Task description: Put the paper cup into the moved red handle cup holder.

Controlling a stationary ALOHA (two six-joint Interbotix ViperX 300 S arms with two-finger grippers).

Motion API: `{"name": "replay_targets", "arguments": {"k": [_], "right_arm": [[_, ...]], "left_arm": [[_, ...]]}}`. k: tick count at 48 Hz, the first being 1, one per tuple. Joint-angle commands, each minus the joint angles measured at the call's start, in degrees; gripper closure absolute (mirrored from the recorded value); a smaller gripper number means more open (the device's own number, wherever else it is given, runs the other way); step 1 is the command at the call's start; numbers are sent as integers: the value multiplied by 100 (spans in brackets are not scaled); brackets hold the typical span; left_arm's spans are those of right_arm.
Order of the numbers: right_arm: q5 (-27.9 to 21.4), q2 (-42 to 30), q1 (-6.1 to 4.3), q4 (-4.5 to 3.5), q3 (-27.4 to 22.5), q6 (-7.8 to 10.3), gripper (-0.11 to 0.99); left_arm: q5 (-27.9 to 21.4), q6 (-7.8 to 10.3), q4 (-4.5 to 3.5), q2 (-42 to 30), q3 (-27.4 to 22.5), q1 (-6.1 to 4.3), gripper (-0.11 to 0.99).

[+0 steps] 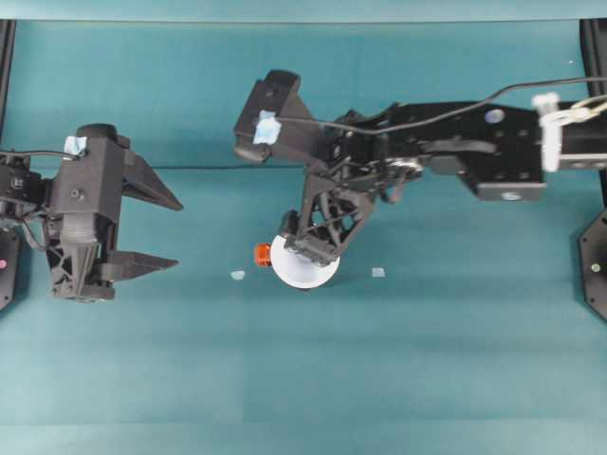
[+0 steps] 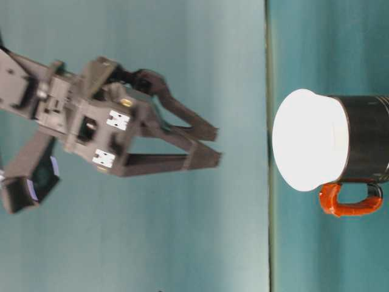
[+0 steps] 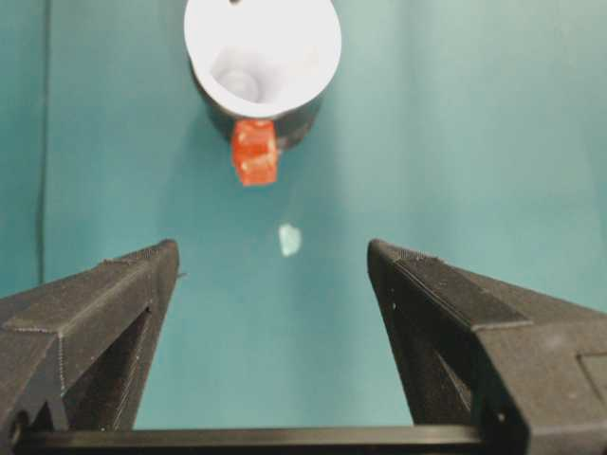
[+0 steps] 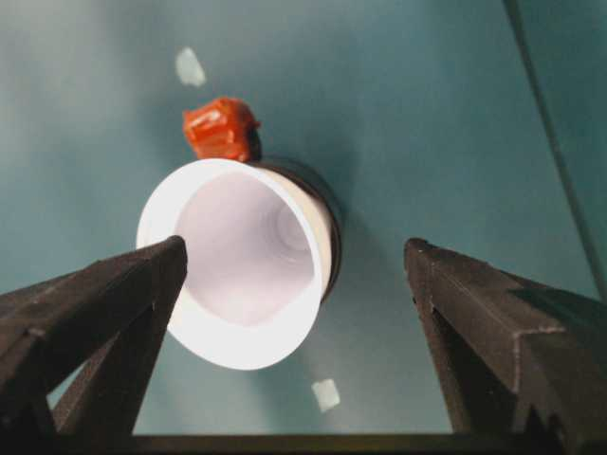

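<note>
The white paper cup [image 1: 302, 272] stands inside the black red handle cup holder [image 2: 364, 140], and its rim [image 2: 310, 140] rises above the holder's top. The orange-red handle [image 1: 263, 252] sticks out to the left. My right gripper [image 1: 308, 248] hangs open just above the cup, apart from it, with a finger on either side in the right wrist view [image 4: 295, 246]. The table-level view also has the right gripper [image 2: 211, 146] clear above the rim. My left gripper [image 1: 178, 234] is open and empty at the left, facing the cup [image 3: 263, 47] and handle [image 3: 254, 152] from a distance.
Two small pale tape scraps lie on the teal table, one left of the holder [image 1: 237, 275] and one right of it [image 1: 377, 272]. Black frame posts stand at the far left [image 1: 6, 57] and far right [image 1: 596, 57] edges.
</note>
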State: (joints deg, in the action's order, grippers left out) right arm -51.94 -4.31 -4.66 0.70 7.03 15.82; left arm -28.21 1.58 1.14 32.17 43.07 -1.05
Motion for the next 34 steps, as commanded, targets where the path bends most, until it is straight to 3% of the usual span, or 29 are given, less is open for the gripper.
{"name": "replay_targets", "arguments": {"k": [1, 6, 10, 18, 34], "right_arm": [[-35, 773, 44, -9, 0, -193, 12], [-149, 896, 79, -9, 62, -492, 12], [-290, 993, 97, 9, 88, -624, 11], [-501, 1134, 97, 9, 97, -659, 11], [-457, 1371, 149, 9, 105, -703, 11]], "left_arm": [[18, 9, 9, 53, -53, -18, 0], [18, 9, 9, 62, -53, -18, 0], [18, 9, 9, 62, -53, -18, 0], [18, 9, 9, 53, -53, -18, 0], [18, 9, 18, 62, -62, -18, 0]]}}
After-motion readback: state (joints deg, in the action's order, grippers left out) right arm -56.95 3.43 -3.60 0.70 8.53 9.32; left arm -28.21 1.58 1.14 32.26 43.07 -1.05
